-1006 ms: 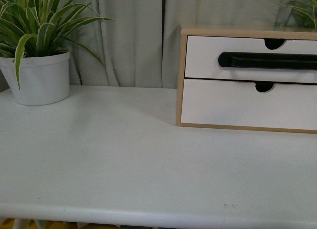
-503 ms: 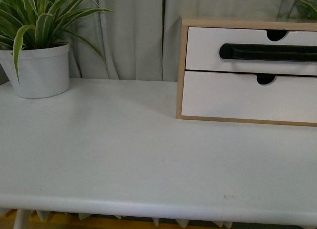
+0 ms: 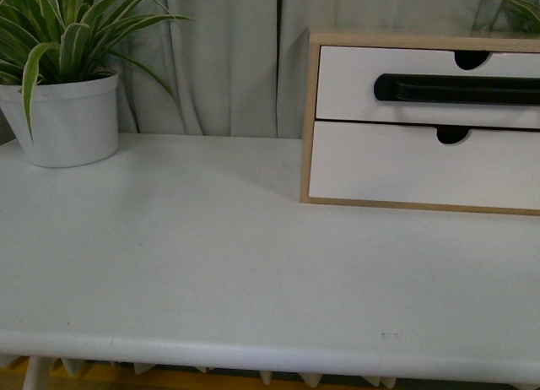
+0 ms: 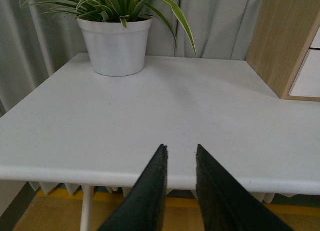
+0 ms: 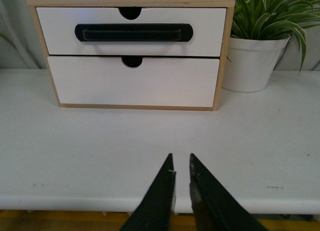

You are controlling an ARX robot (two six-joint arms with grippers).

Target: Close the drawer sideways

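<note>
The drawer [image 3: 363, 86] is the upper one in a light wood cabinet [image 3: 310, 120] at the table's back right. It has a white front, a long black bar handle [image 3: 456, 89] and a half-round notch. It sits flush with the cabinet front. It also shows in the right wrist view [image 5: 130, 46]. A plain white drawer [image 3: 422, 166] lies below it. My right gripper [image 5: 181, 167] is slightly open and empty, above the table's front edge, far from the cabinet. My left gripper [image 4: 180, 153] is open and empty, above the front edge. Neither arm shows in the front view.
A white pot with a striped plant [image 3: 63, 120] stands at the back left of the white table [image 3: 211, 255]. Another potted plant [image 5: 255, 61] stands just past the cabinet's far side. Grey curtains hang behind.
The front view shifted: cabinet and pot moved up in the picture between one second and half a second ago. Since then nothing has moved.
</note>
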